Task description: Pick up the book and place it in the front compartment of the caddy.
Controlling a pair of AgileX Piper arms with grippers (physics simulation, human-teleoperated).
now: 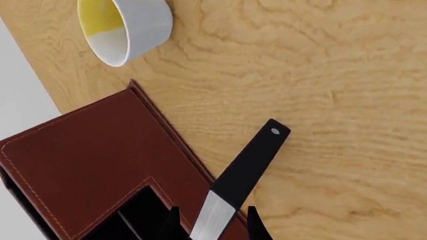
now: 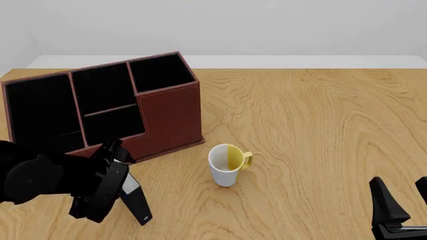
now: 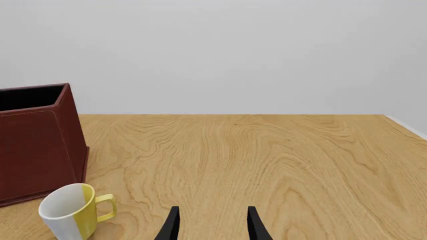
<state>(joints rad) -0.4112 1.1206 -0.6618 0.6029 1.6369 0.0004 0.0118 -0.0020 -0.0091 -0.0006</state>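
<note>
Book (image 1: 243,172) in the left wrist view sits between the left gripper (image 1: 212,227) fingers, which are still open around its white page end; the black cover with its small white mark sticks out past the fingers, above the wood table (image 1: 333,75), beside the caddy (image 1: 87,150) wall and clear of the mug (image 1: 127,27). Front view: left gripper (image 2: 127,182) is at the tilted book (image 2: 137,200), just in front of the caddy (image 2: 167,115), whose low front compartment is near it; whether the book's lower end touches the table cannot be told. Pick-up is not done; closing on the book, lifting over the front wall, lowering in and release are left. Right wrist view: right gripper (image 3: 211,225) fingers spread apart, holding nothing, well away from the mug (image 3: 73,210).
</note>
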